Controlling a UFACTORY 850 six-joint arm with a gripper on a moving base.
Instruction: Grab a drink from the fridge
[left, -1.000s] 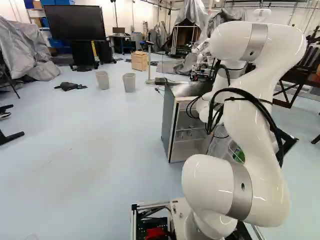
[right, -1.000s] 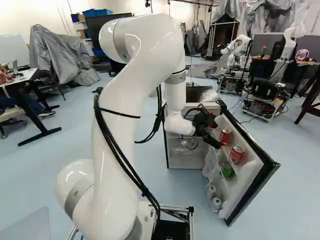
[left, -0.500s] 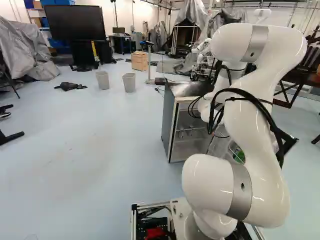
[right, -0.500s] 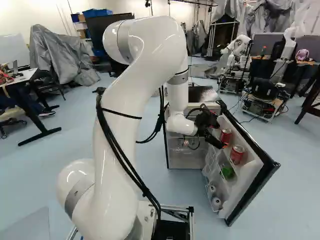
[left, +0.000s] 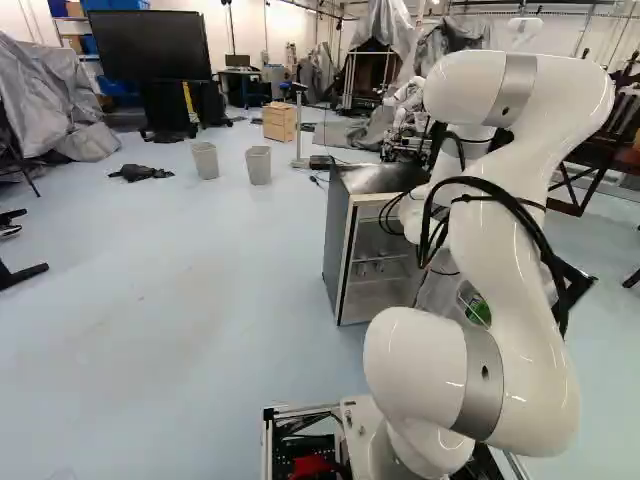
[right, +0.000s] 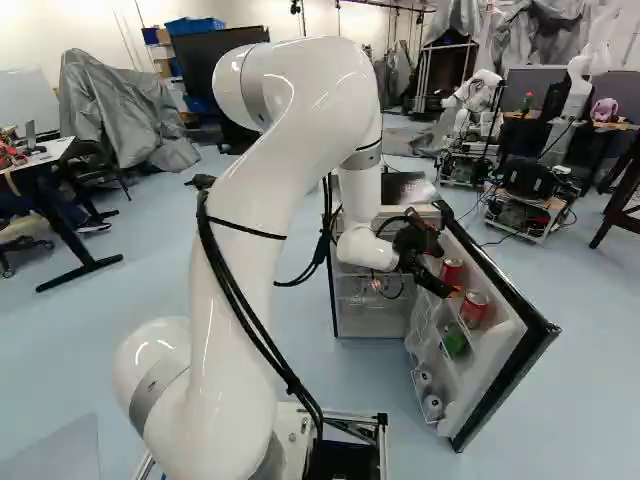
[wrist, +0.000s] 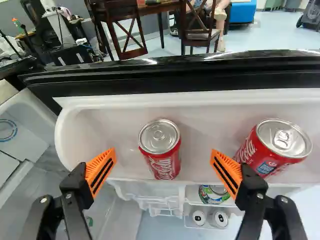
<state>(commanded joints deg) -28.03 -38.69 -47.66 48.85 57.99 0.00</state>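
My gripper (right: 447, 284) is at the upper part of the opened fridge door (right: 515, 347) in the right base view. The wrist view shows the gripper (wrist: 164, 152) open, its orange pads wide apart. A red can (wrist: 161, 149) stands upright in the door's top shelf (wrist: 112, 112), in line with the space between the fingers and touched by neither pad. Another red can (wrist: 272, 147) is on the same shelf, outside one finger. A green can (wrist: 214, 194) is on a lower shelf. The fridge (left: 340, 240) stands ahead, largely hidden by my arm in the left base view.
Small white-topped cans (wrist: 219, 218) sit lowest in the door. Beyond its black edge (wrist: 190, 75) are wooden chairs (wrist: 129, 30) and a seated person. Another robot (right: 472, 100) stands behind the fridge. Two grey bins (left: 258, 165) are on the floor left of the fridge.
My arm has swung slightly to the right in the right base view, carrying the gripper a little closer to the door's cans. The base, fridge and cans have stayed where they were.
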